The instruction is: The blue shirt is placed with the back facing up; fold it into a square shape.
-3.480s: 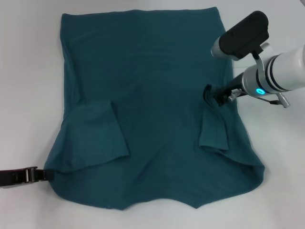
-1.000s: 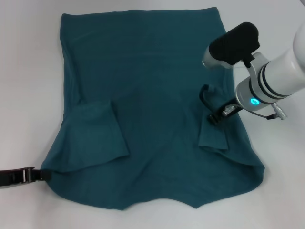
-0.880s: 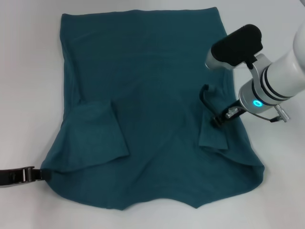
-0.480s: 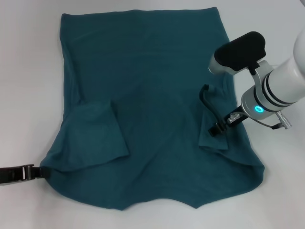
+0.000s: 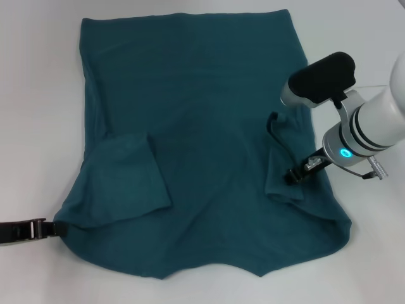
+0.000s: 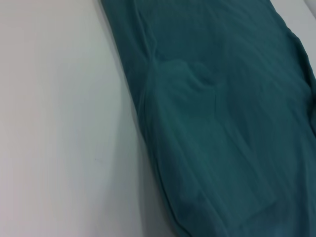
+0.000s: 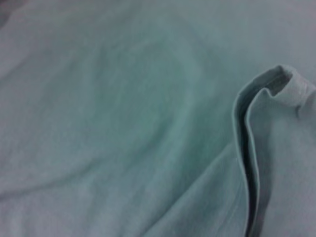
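The blue shirt lies spread flat on the white table, plain side up, with both short sleeves folded inward over the body. My right gripper hovers low over the right sleeve, near that side's edge. A raised ridge of cloth stands just beyond it. The right wrist view is filled by the shirt with a curled sleeve hem. At the near left corner my left gripper is shut on the shirt's edge, which is drawn to a point there. The left wrist view shows the shirt's side edge.
The white table surrounds the shirt on all sides, with bare surface to the left and to the right. The shirt's hem lies at the far side and its neckline at the near edge.
My right gripper has moved from the raised ridge of cloth toward me, along the right sleeve. The ridge stays standing. My left gripper has shifted slightly outward, and the shirt corner went with it.
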